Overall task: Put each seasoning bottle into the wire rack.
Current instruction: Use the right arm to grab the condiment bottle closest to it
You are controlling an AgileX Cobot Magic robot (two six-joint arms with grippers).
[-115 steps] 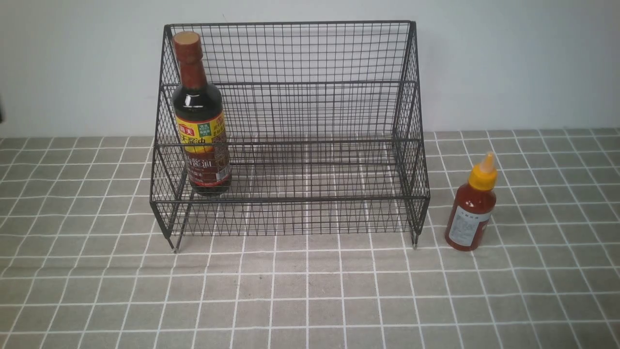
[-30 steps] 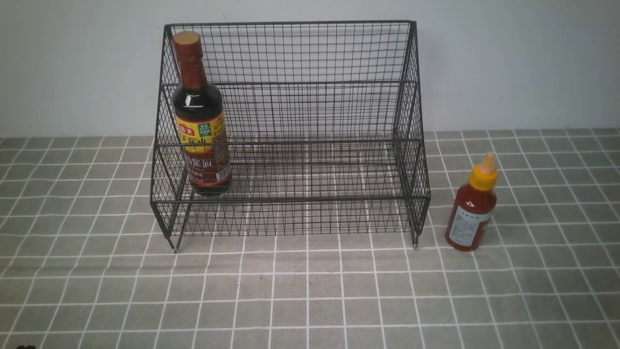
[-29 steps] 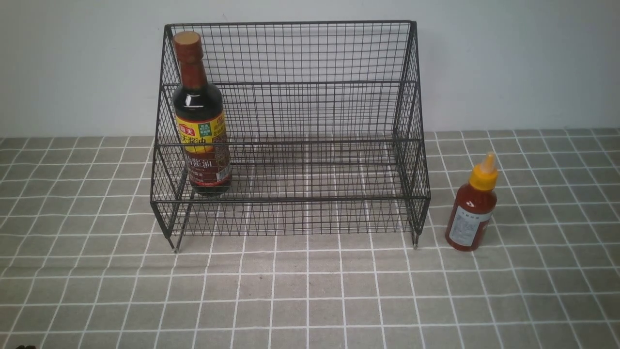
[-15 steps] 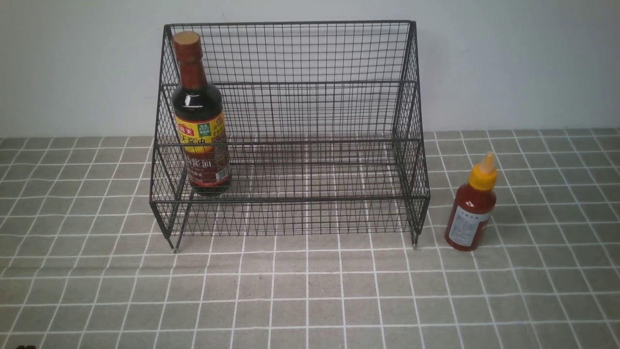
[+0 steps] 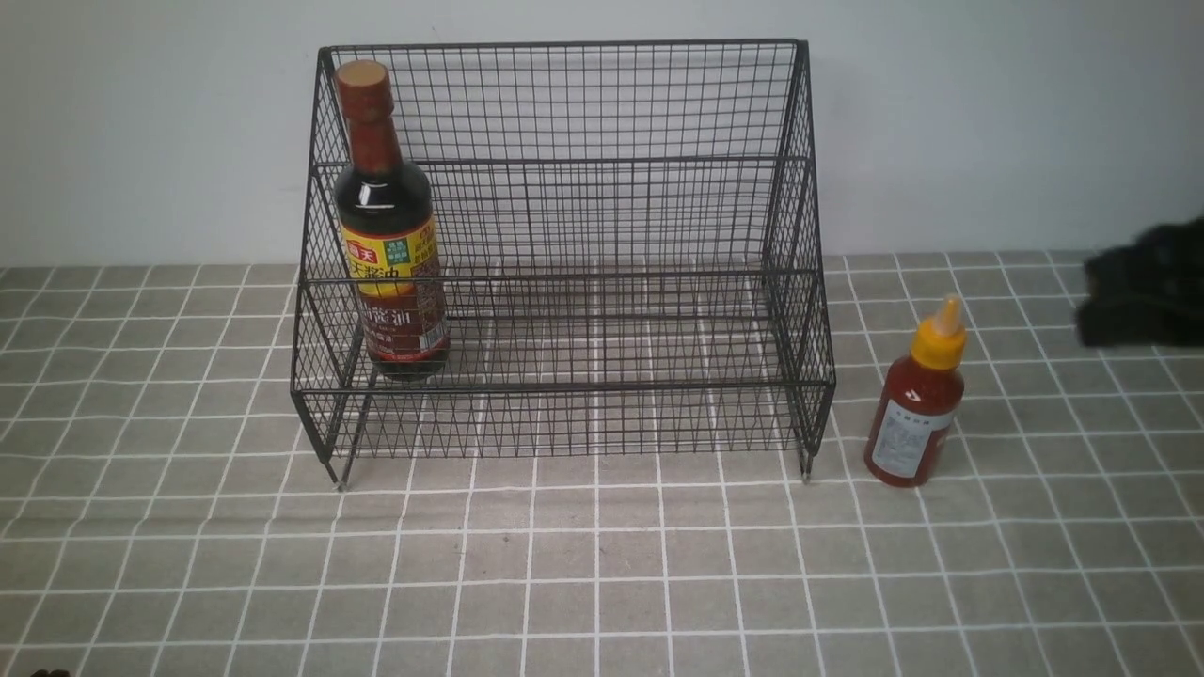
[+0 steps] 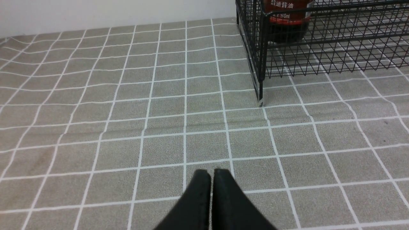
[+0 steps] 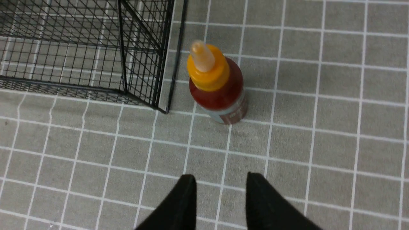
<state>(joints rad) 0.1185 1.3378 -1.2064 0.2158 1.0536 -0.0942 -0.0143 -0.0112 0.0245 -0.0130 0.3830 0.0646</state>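
Soy bottle (image 5: 388, 244): inside rack (image 5: 564, 385), left end
Red bottle (image 5: 914, 404): tabletop (image 5: 602, 564), just outside rack's right edge
Left gripper (image 6: 211, 182): closed, empty
Right gripper (image 7: 220, 182): parted, empty

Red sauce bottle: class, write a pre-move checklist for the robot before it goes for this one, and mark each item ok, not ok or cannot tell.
1. Red sauce bottle stands upright on the tiled surface: ok
2. Right claw open, nothing between its fingers: ok
3. Right claw lined up around the bottle: not ok, the bottle is outside the finger gap
4. Soy sauce bottle upright inside the wire rack: ok
5. Left claw shut and holding nothing: ok
6. Red sauce bottle's cap screwed tight: cannot tell
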